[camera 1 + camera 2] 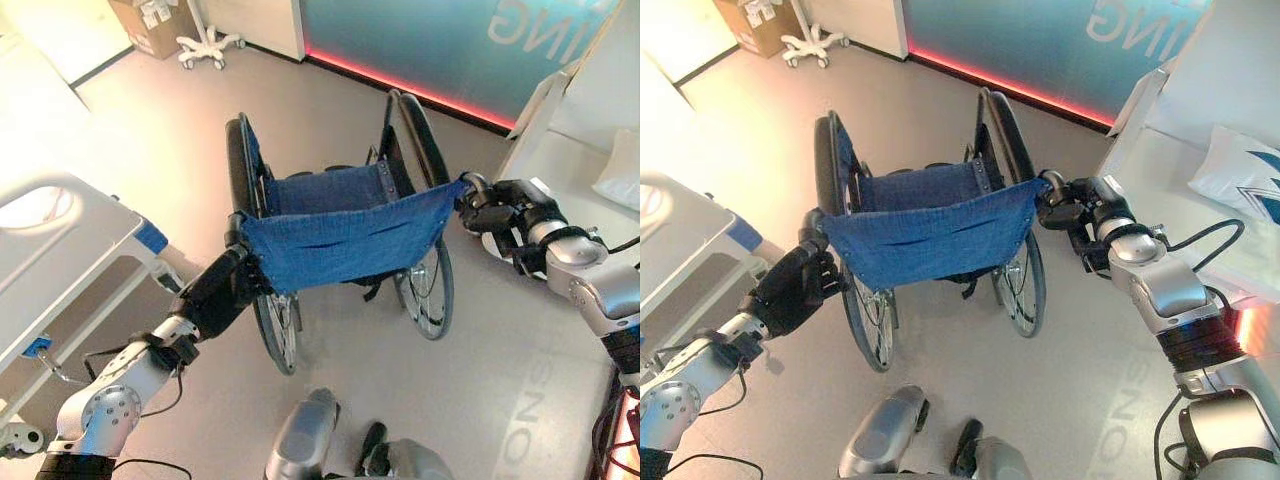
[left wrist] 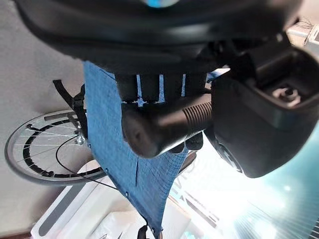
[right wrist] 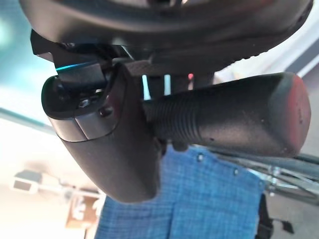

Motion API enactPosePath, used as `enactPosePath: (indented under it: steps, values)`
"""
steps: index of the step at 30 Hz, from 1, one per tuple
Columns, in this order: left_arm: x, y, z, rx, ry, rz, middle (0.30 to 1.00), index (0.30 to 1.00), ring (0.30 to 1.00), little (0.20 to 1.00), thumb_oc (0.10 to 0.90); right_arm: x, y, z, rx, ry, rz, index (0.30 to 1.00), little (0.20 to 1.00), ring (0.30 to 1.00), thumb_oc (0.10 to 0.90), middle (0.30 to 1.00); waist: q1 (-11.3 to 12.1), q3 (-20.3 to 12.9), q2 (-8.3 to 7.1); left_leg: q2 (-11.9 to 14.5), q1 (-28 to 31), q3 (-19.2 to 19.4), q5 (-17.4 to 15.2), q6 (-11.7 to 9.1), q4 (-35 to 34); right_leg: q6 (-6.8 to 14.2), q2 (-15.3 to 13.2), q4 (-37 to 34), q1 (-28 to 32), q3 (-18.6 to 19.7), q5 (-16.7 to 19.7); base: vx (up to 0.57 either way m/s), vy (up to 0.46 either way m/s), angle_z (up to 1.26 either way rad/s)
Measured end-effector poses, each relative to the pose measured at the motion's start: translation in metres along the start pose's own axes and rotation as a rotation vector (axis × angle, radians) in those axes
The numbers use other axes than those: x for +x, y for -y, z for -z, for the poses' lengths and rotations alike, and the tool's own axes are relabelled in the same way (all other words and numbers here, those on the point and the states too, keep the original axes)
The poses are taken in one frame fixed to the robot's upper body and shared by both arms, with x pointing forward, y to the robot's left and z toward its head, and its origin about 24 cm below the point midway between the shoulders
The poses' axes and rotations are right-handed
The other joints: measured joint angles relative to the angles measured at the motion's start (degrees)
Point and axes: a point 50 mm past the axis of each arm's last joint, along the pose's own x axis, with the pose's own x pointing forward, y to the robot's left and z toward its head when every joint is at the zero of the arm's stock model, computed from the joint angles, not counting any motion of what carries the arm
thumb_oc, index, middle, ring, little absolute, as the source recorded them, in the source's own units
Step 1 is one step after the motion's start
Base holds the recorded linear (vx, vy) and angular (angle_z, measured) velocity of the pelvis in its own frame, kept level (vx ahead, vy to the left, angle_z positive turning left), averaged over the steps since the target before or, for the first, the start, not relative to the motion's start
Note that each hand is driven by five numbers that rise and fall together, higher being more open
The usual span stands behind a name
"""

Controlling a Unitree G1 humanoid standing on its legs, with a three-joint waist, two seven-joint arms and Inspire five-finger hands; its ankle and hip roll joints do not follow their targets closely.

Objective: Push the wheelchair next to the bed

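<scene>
Both hands have their fingers curled round the push handles of the wheelchair: left hand, right hand. It stands between two beds; rigid, free-rolling, best steered by those grips

This looks like a hospital ward or care-training room. A white bed with rails stands on the left, a second white bed with a pillow on the right, and a blue wheelchair sits between them on smooth grey flooring. At the far left, a white wheeled stand base sits beside a cardboard box.
</scene>
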Motion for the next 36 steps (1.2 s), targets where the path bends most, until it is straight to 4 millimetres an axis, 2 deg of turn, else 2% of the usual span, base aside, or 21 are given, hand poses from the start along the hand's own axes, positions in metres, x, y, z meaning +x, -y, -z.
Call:
enactPosePath:
  steps: [2,4,8,9,12,14,15,16,17,18,19,22,26,27,28,30,31,32,34,35,36]
  values:
    - [0.0,0.0,0.002,-0.006,-0.006,0.0,0.3,0.3,0.3,0.3,0.4,0.003,-0.004,0.006,0.019,-0.026,-0.004,0.3,0.3,0.3,0.4,0.3,0.1,0.1,-0.14,0.4,-0.4,3.0,0.3,-0.5,-8.0,-0.7,0.7,-2.7,3.3,0.1,-0.5,0.39,-0.044,0.04]
    - [-0.003,-0.001,0.006,-0.005,-0.014,0.007,0.3,0.3,0.3,0.3,0.4,0.004,-0.008,0.016,0.026,-0.058,-0.014,0.3,0.3,0.3,0.4,0.3,0.1,-0.1,0.42,3.2,-1.6,10.4,1.3,-2.0,-13.5,-0.1,2.2,-6.7,8.6,-1.9,-0.3,0.43,-0.049,0.04]
    - [-0.01,-0.006,0.013,-0.002,-0.025,-0.004,0.3,0.3,0.3,0.3,0.4,-0.004,-0.014,0.028,0.019,-0.074,-0.044,0.3,0.3,0.3,0.4,0.3,0.5,-3.1,0.99,5.3,-1.6,15.3,0.9,-2.2,-12.4,3.1,3.3,-8.4,13.0,-4.1,-3.5,0.36,-0.015,-0.09]
    - [-0.012,-0.008,0.011,0.009,-0.024,-0.009,0.3,0.3,0.3,0.3,0.4,-0.005,-0.015,0.03,0.018,-0.078,-0.054,0.3,0.3,0.3,0.4,0.3,0.3,-3.6,0.3,4.4,-0.7,15.0,3.0,1.0,-13.3,4.5,3.1,-7.2,13.6,-3.3,-5.5,0.42,-0.008,0.05]
    - [-0.011,-0.008,0.007,0.035,-0.018,-0.02,0.3,0.3,0.3,0.3,0.4,-0.004,-0.015,0.03,0.014,-0.083,-0.07,0.3,0.3,0.3,0.4,0.3,0.6,-5.0,-2.11,0.7,-0.2,14.9,3.6,2.1,-12.3,6.3,0.0,-3.6,13.2,-2.4,-8.0,0.39,0.017,0.04]
    - [-0.007,-0.009,0.002,0.032,0.005,-0.019,0.3,0.3,0.3,0.3,0.4,-0.002,-0.016,0.031,0.017,-0.09,-0.071,0.3,0.3,0.3,0.4,0.3,1.7,-5.0,-2.13,-0.3,1.5,14.9,3.5,5.8,-11.5,11.2,-1.5,9.8,10.7,-2.1,-10.2,0.44,0.086,0.0]
    - [-0.004,-0.01,-0.001,0.037,0.012,-0.022,0.3,0.3,0.3,0.3,0.4,-0.001,-0.016,0.034,0.019,-0.101,-0.067,0.3,0.3,0.3,0.4,0.3,1.7,-4.9,-2.71,-1.2,2.7,14.5,3.2,6.6,-11.7,15.3,-1.7,19.1,8.6,-1.0,-9.5,0.34,0.043,0.28]
    - [-0.004,-0.01,-0.002,0.044,0.012,-0.027,0.3,0.3,0.3,0.3,0.4,-0.001,-0.016,0.034,0.02,-0.104,-0.069,0.3,0.3,0.3,0.4,0.3,1.7,-5.0,-3.15,-1.6,3.2,14.7,3.4,7.1,-11.9,16.9,-1.5,22.7,7.6,-0.1,-8.9,0.23,-0.013,0.26]
    - [-0.003,-0.011,-0.005,0.059,0.016,-0.03,0.3,0.3,0.3,0.3,0.4,-0.001,-0.018,0.034,0.025,-0.103,-0.076,0.3,0.3,0.3,0.4,0.3,1.9,-4.9,-4.45,-2.8,4.1,14.7,2.9,9.8,-11.7,18.7,-0.8,28.1,6.1,1.1,-7.6,0.22,-0.044,0.06]
    - [-0.003,-0.011,-0.009,0.07,0.023,-0.029,0.3,0.3,0.3,0.3,0.4,-0.001,-0.02,0.033,0.029,-0.097,-0.081,0.3,0.3,0.3,0.4,0.3,2.2,-4.9,-5.51,-4.0,4.5,14.4,2.4,14.0,-11.1,18.7,0.9,30.6,5.1,3.2,-6.7,0.3,-0.062,0.1]
    - [-0.004,-0.012,-0.012,0.073,0.033,-0.031,0.3,0.3,0.3,0.3,0.4,0.0,-0.021,0.031,0.033,-0.089,-0.081,0.3,0.3,0.3,0.4,0.3,2.0,-4.9,-6.46,-5.1,4.5,13.1,1.9,14.7,-10.6,18.2,2.5,32.0,4.2,5.0,-5.8,0.31,-0.044,0.14]
    - [-0.004,-0.012,-0.014,0.079,0.037,-0.033,0.3,0.3,0.3,0.3,0.4,0.002,-0.02,0.023,0.03,-0.065,-0.076,0.3,0.3,0.3,0.4,0.3,2.7,-4.8,-6.22,-7.6,6.7,3.7,2.7,14.5,-13.6,16.8,5.0,31.4,1.6,6.7,-4.8,0.22,-0.021,0.01]
    - [-0.006,-0.011,-0.018,0.096,0.03,-0.008,0.3,0.3,0.3,0.3,0.4,0.001,-0.016,0.018,0.018,-0.041,-0.058,0.3,0.3,0.3,0.4,0.3,1.9,-3.2,-3.04,-6.5,13.1,-9.9,5.4,12.9,-20.4,7.7,2.4,25.4,-2.0,3.5,-9.9,0.26,-0.103,0.33]
    - [-0.004,-0.008,-0.023,0.101,0.045,0.005,0.3,0.3,0.3,0.3,0.4,-0.001,-0.01,0.01,0.02,-0.004,-0.039,0.3,0.3,0.3,0.4,0.3,0.6,-1.9,-0.78,-5.1,13.6,-13.6,5.8,12.3,-20.6,5.9,2.2,20.8,-4.8,2.7,-10.9,0.21,-0.139,0.65]
    - [-0.003,-0.007,-0.025,0.104,0.05,0.009,0.3,0.3,0.3,0.3,0.4,-0.001,-0.007,0.006,0.019,0.011,-0.031,0.3,0.3,0.3,0.4,0.3,-0.2,-1.4,-0.03,-4.7,13.6,-13.8,6.1,12.0,-20.4,5.9,2.0,18.5,-6.1,3.0,-10.8,0.29,-0.213,0.75]
    - [0.002,-0.005,-0.029,0.104,0.067,0.01,0.3,0.3,0.3,0.3,0.4,-0.001,-0.002,-0.007,0.012,0.053,-0.018,0.3,0.3,0.3,0.4,0.3,-1.8,-0.2,2.41,-3.9,14.3,-21.1,4.1,9.5,-20.0,6.6,0.7,10.5,-12.3,4.8,-7.5,0.33,-0.275,0.65]
    - [0.003,-0.005,-0.03,0.101,0.069,0.004,0.3,0.3,0.3,0.3,0.4,-0.001,-0.001,-0.009,0.012,0.058,-0.016,0.3,0.3,0.3,0.4,0.3,-2.6,-0.2,2.4,-3.8,14.2,-21.0,2.3,8.0,-19.3,7.7,-0.8,6.6,-13.6,6.4,-3.9,0.36,-0.337,0.79]
    - [0.004,-0.006,-0.031,0.109,0.066,-0.006,0.3,0.3,0.3,0.3,0.4,-0.001,-0.002,-0.009,0.011,0.057,-0.018,0.3,0.3,0.3,0.4,0.3,-3.3,-0.1,2.14,-3.3,13.9,-17.3,0.6,9.6,-17.3,8.2,-3.6,0.5,-12.6,7.2,1.6,0.33,-0.319,0.73]
    - [0.004,-0.008,-0.029,0.11,0.054,-0.028,0.3,0.3,0.3,0.3,0.4,-0.001,-0.006,-0.005,0.009,0.028,-0.03,0.3,0.3,0.3,0.4,0.3,-3.3,-0.3,-0.05,-5.1,15.0,-15.8,-3.2,8.6,-13.4,11.2,-10.3,-7.8,-7.8,7.3,11.5,0.33,-0.31,0.67]
    - [0.004,-0.009,-0.029,0.11,0.055,-0.034,0.3,0.3,0.3,0.3,0.4,-0.001,-0.007,-0.004,0.009,0.022,-0.035,0.3,0.3,0.3,0.4,0.3,-3.5,-0.3,-0.81,-5.4,15.0,-16.0,-4.8,6.4,-11.9,10.7,-12.3,-8.1,-5.8,7.2,15.1,0.38,-0.337,0.74]
    - [0.006,-0.009,-0.03,0.1,0.065,-0.039,0.3,0.3,0.3,0.3,0.4,-0.001,-0.007,-0.005,0.009,0.023,-0.036,0.3,0.3,0.3,0.4,0.3,-3.5,-0.3,-1.24,-4.6,15.3,-16.6,-5.9,5.0,-11.5,12.3,-13.4,-5.5,-4.0,6.7,15.0,0.33,-0.283,0.89]
